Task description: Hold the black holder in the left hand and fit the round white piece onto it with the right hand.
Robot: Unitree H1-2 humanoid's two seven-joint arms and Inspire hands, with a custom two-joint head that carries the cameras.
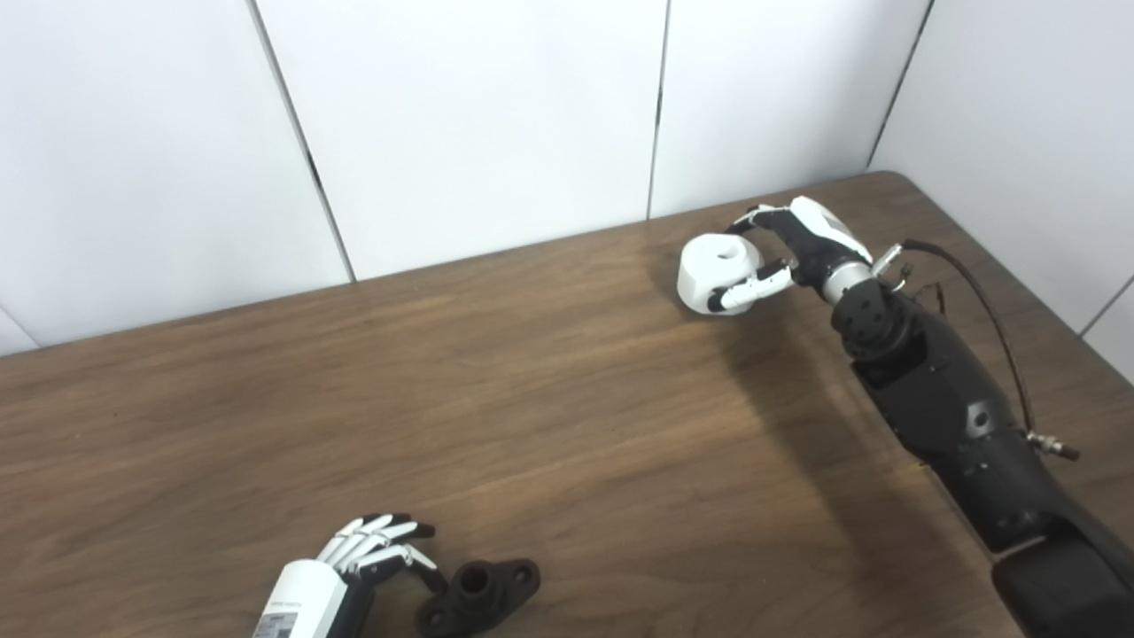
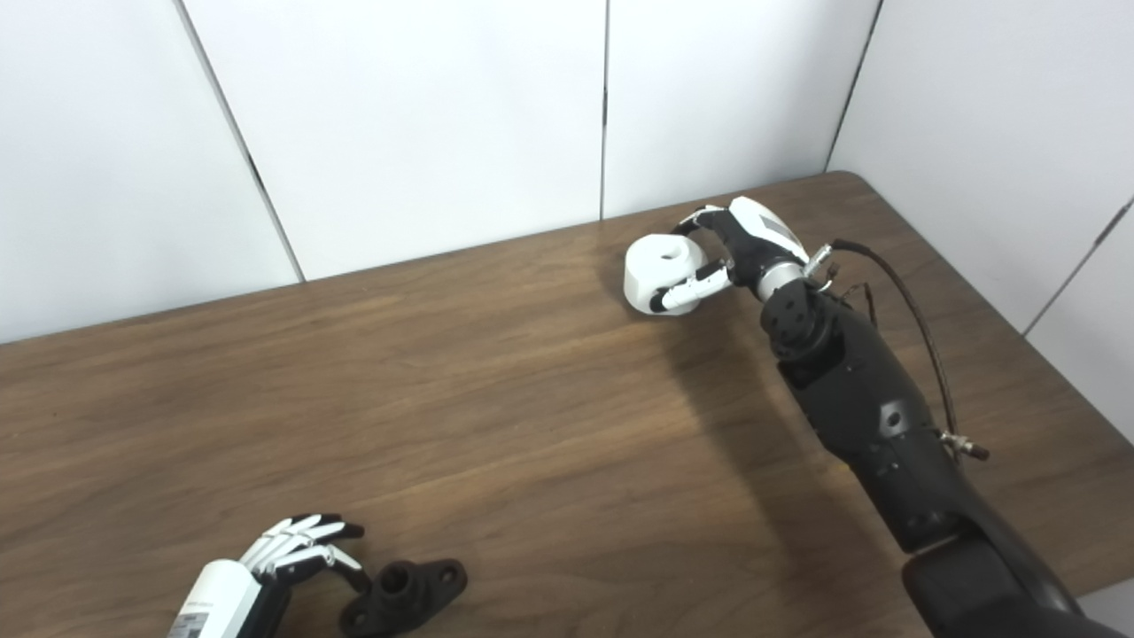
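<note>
Black holder [image 1: 479, 595], a flanged part with a raised central socket and holes in its lugs, is shown lying flat on the wooden table [image 1: 532, 399] at the near edge, close to the bottom of both views; it is not yet lifted. It is flanked on its left by the left hand [image 1: 376, 554], whose fingers [image 1: 372, 536] are curled loosely and spread, with a fingertip just at or against the holder's rim; whether contact is made cannot be told, and no grasp is seen. At the far right of the table, well apart from the holder, the round white piece [image 1: 716, 270] is shown, a short cylinder with a central hole facing upward. It is enclosed by the right hand [image 1: 780, 252], thumb on the near side and fingers over the far side, but the hand is judged to be still closing on it; whether the piece is raised clear of the table or resting on it cannot be decided. The pick-up step is therefore judged to be in hand, with fitting not begun. For the next move, the holder must be gripped firmly and raised with its socket exposed, and the white piece must be carried across the table and its hole aligned over that socket
</note>
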